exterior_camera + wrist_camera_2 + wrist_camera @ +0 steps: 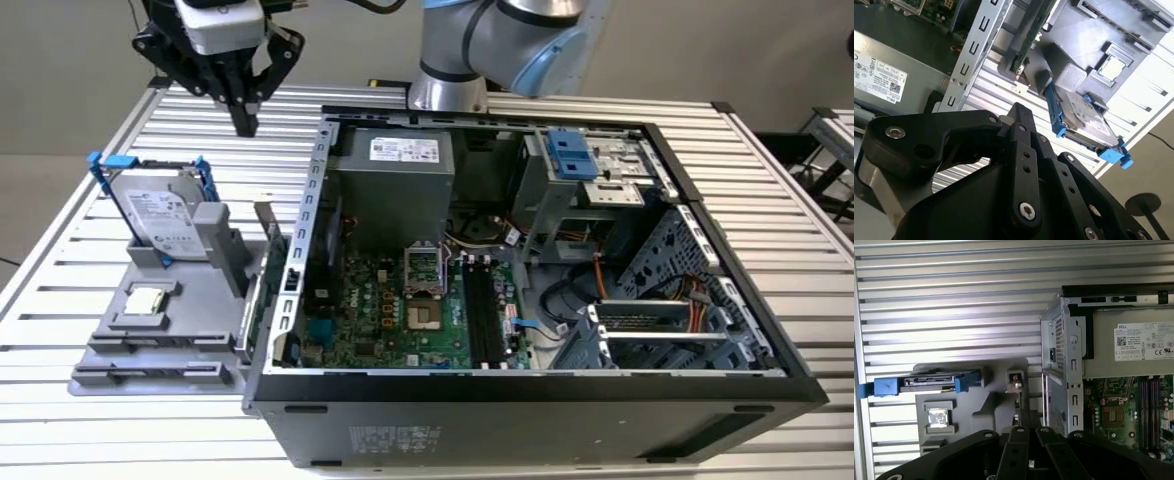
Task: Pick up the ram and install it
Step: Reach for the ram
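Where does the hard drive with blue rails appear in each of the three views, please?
Exterior view: hard drive upright in the grey holder, on the exterior view's left of the case.
Second wrist view: standing in that holder.
First wrist view: edge-on at the holder.
Shared landmark: the silver processor beside it.

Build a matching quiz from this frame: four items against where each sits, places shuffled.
Items:
1. expansion card
2. hard drive
3. gripper
4. power supply

Places:
A. inside the case
B. in the air above the table, holding nothing
C. on edge in the gray holder, right beside the case's outer wall
D. upright in the gray holder, with blue rails

Pairs: 1-C, 2-D, 3-B, 4-A
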Controlling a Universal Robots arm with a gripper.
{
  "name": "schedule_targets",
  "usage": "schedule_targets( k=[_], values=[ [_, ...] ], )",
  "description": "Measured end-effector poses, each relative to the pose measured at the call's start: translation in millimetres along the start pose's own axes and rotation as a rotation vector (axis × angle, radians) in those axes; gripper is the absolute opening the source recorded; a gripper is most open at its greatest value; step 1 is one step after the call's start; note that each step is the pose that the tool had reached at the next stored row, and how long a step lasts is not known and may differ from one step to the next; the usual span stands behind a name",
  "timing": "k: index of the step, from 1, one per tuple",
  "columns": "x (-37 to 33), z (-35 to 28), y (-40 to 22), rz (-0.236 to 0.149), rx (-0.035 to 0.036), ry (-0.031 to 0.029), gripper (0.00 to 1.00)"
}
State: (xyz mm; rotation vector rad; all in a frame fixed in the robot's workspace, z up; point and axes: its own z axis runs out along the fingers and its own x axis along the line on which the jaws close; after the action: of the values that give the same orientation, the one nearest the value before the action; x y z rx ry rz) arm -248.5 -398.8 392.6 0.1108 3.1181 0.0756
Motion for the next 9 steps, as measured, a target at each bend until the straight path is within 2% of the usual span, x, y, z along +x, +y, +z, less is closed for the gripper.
schedule_targets(
  k=[9],
  values=[
    [22.5, -0.5, -1.6, 0.0, 0.0, 0.0, 0.0]
  ],
)
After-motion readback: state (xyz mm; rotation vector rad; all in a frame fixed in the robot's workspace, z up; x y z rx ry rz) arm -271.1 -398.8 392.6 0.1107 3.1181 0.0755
